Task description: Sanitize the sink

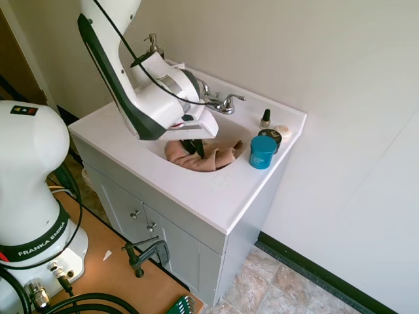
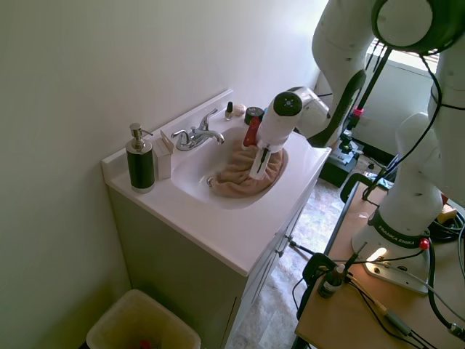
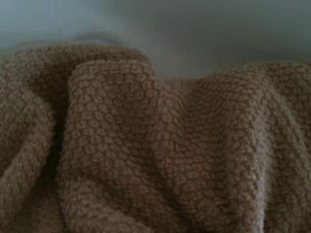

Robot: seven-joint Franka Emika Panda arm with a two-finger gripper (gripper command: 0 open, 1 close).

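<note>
White sink (image 1: 216, 190), brown towel (image 1: 209, 156) in basin, end effector (image 1: 194, 149) on it, grip state unclear; "FRANKA EMIKA" on arm base.

Towel (image 1: 209, 156) in the sink (image 1: 216, 196) basin, jar (image 1: 262, 152) beside it

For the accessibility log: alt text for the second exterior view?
A white robot arm's gripper presses down on a tan towel bunched in the white sink. Behind the basin stand a chrome faucet and a dark soap dispenser.
</note>
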